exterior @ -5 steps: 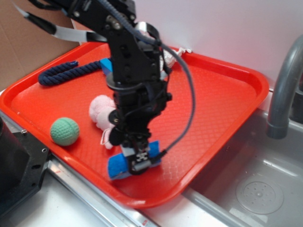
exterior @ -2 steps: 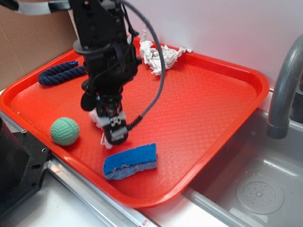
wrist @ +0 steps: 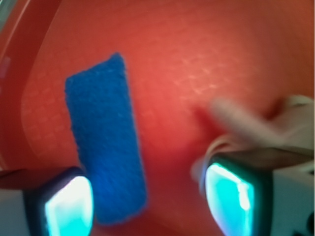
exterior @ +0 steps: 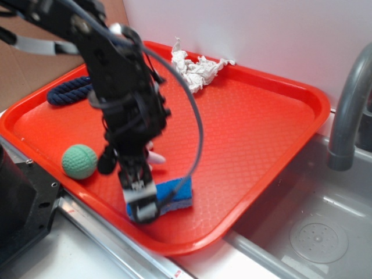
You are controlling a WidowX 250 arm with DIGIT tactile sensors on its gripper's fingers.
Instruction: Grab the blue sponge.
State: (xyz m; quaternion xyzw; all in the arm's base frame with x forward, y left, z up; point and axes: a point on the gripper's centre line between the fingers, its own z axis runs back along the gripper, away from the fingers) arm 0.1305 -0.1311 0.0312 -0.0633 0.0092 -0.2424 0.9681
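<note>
Gripper (wrist: 147,201) hangs low over the red tray (exterior: 261,128), fingers spread apart and empty — the blue sponge (wrist: 106,147) lies flat near the tray's front rim, beside the left finger (wrist: 66,206). Pink plush toy (wrist: 275,123) sits by the right finger.

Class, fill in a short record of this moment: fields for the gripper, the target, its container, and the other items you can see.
gripper: open, fingers apart, nothing held
target: blue sponge, lying flat near the tray's front edge, partly under the gripper
container: red tray
other items: green ball, dark blue rope, crumpled white paper
beside the tray: metal sink with grey faucet
</note>
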